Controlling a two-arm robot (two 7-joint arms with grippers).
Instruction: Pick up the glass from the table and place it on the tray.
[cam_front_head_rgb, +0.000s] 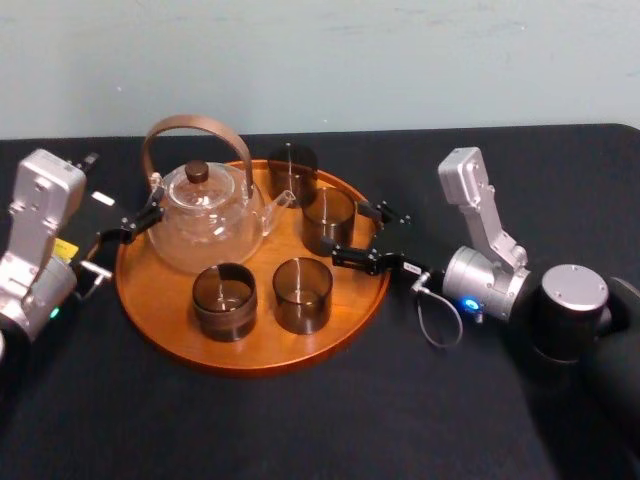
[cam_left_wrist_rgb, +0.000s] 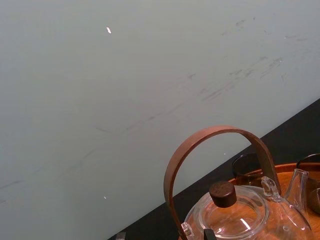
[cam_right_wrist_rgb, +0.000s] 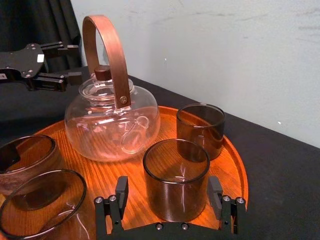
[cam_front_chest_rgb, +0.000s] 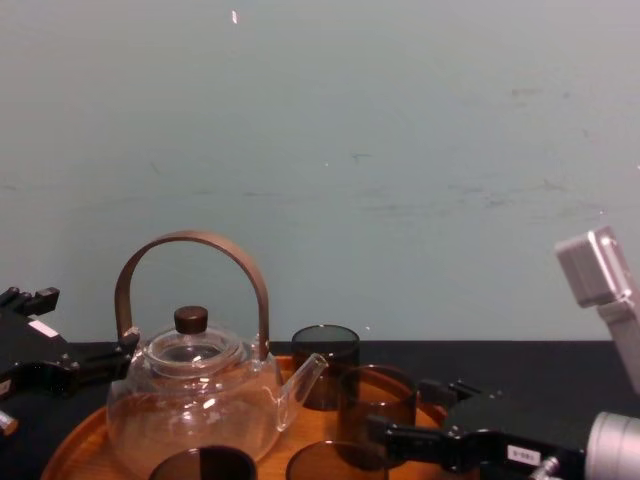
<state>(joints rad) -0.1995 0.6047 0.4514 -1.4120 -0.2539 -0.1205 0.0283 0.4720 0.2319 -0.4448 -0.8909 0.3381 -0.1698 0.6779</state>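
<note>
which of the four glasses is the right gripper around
The glass by the teapot's spout, nearest the tray's right rim: the open right gripper straddles it; the other three stand clear.

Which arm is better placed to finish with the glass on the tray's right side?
Right: its open pincer straddles that glass, standing on the tray. The left pincer is across the tray, by the teapot.

The table (cam_front_head_rgb: 300, 420) is matte black. The tray (cam_front_head_rgb: 160, 320) is orange-brown wood with darker grain lines. The 4 glasses (cam_front_head_rgb: 302, 295) are smoky, see-through brown. The teapot (cam_front_head_rgb: 205, 225) is clear, with a brown handle and a dark brown knob. The left gripper (cam_front_head_rgb: 130, 232) and right gripper (cam_front_head_rgb: 372, 237) are black. The wall (cam_front_head_rgb: 400, 60) is pale grey-green with faint scuffs.
</note>
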